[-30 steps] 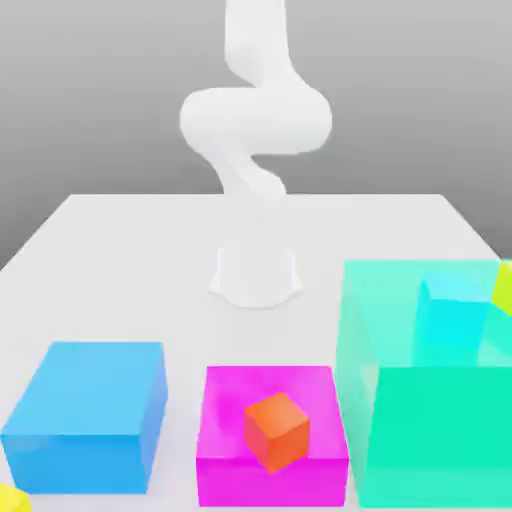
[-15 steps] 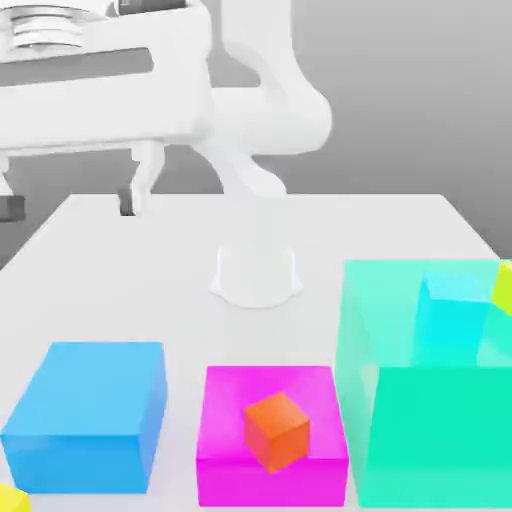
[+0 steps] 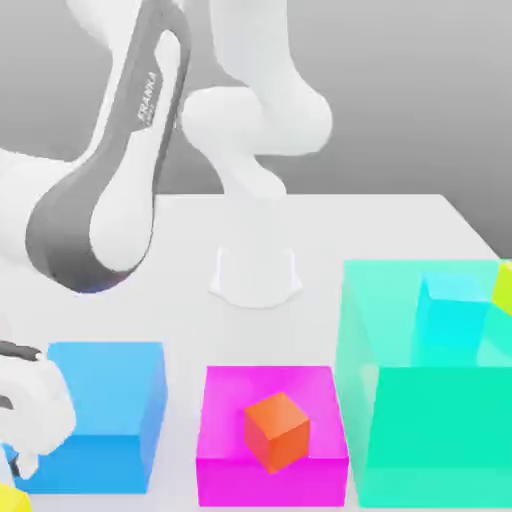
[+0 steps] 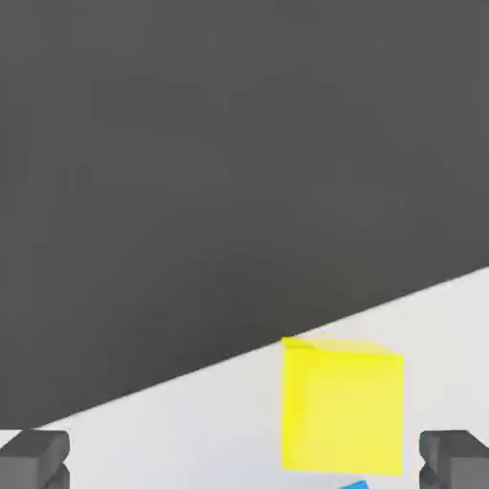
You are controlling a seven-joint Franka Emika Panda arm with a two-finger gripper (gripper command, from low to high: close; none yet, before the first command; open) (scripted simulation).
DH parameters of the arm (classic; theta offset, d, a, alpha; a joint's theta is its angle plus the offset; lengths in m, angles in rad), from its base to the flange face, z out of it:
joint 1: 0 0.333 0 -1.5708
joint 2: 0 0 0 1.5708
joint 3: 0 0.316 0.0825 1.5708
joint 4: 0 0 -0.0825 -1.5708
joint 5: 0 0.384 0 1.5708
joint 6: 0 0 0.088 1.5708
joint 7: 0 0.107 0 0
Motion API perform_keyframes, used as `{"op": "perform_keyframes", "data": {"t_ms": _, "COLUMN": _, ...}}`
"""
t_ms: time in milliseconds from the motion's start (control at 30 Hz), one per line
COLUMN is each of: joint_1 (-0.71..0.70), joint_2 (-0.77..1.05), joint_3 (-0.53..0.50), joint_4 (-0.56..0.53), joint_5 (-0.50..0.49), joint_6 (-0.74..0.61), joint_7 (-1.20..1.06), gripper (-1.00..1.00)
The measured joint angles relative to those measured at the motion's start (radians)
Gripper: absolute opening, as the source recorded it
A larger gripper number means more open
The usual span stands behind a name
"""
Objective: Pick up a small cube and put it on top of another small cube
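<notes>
A small yellow cube [image 4: 341, 406] lies on the white table in the hand view, ahead of my gripper [image 4: 244, 466]. The two dark fingertips [image 4: 34, 458] stand far apart on either side of it and touch nothing, so the gripper is open. In the exterior view my white hand [image 3: 28, 408] hangs low at the view's left, just above a yellow cube corner [image 3: 8, 498] at the picture's lower edge. A small orange cube [image 3: 277, 432] rests on a magenta block [image 3: 225, 440].
A blue block [image 3: 105, 400] stands right beside my hand. A large see-through teal box [image 3: 430, 430] at the exterior view's right holds a cyan cube [image 3: 452, 308], with a yellow piece [image 3: 503, 285] at the edge. The arm's base [image 3: 256, 275] stands mid-table.
The arm has swung down from the upper left of the exterior view to the lower left, next to the blue block. The cubes and blocks have not moved.
</notes>
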State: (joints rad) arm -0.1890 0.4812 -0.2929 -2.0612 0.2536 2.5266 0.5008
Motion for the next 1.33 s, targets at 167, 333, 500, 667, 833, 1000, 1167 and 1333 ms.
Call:
{"op": "perform_keyframes", "data": {"t_ms": 167, "joint_1": -0.048, "joint_2": 0.163, "joint_3": 0.048, "joint_4": 0.039, "joint_5": 0.049, "joint_6": 0.106, "joint_7": -0.037, "gripper": -1.00}}
{"op": "perform_keyframes", "data": {"t_ms": 333, "joint_1": -0.048, "joint_2": 0.163, "joint_3": 0.049, "joint_4": 0.039, "joint_5": 0.052, "joint_6": 0.105, "joint_7": -0.039, "gripper": -1.00}}
{"op": "perform_keyframes", "data": {"t_ms": 500, "joint_1": -0.023, "joint_2": 0.068, "joint_3": 0.014, "joint_4": 0.015, "joint_5": 0.013, "joint_6": 0.035, "joint_7": -0.013, "gripper": -1.00}}
{"op": "perform_keyframes", "data": {"t_ms": 667, "joint_1": 0.068, "joint_2": -0.109, "joint_3": 0.043, "joint_4": -0.081, "joint_5": -0.080, "joint_6": -0.036, "joint_7": -0.067, "gripper": -1.00}}
{"op": "perform_keyframes", "data": {"t_ms": 833, "joint_1": 0.158, "joint_2": -0.286, "joint_3": 0.115, "joint_4": -0.194, "joint_5": -0.168, "joint_6": -0.090, "joint_7": -0.161, "gripper": -1.00}}
{"op": "perform_keyframes", "data": {"t_ms": 1000, "joint_1": 0.270, "joint_2": -0.459, "joint_3": 0.194, "joint_4": -0.307, "joint_5": -0.230, "joint_6": -0.143, "joint_7": -0.276, "gripper": -1.00}}
{"op": "perform_keyframes", "data": {"t_ms": 1167, "joint_1": 0.319, "joint_2": -0.475, "joint_3": 0.209, "joint_4": -0.392, "joint_5": -0.245, "joint_6": -0.069, "joint_7": -0.352, "gripper": -1.00}}
{"op": "perform_keyframes", "data": {"t_ms": 1333, "joint_1": 0.316, "joint_2": -0.428, "joint_3": 0.213, "joint_4": -0.409, "joint_5": -0.242, "joint_6": -0.005, "joint_7": -0.358, "gripper": 1.00}}
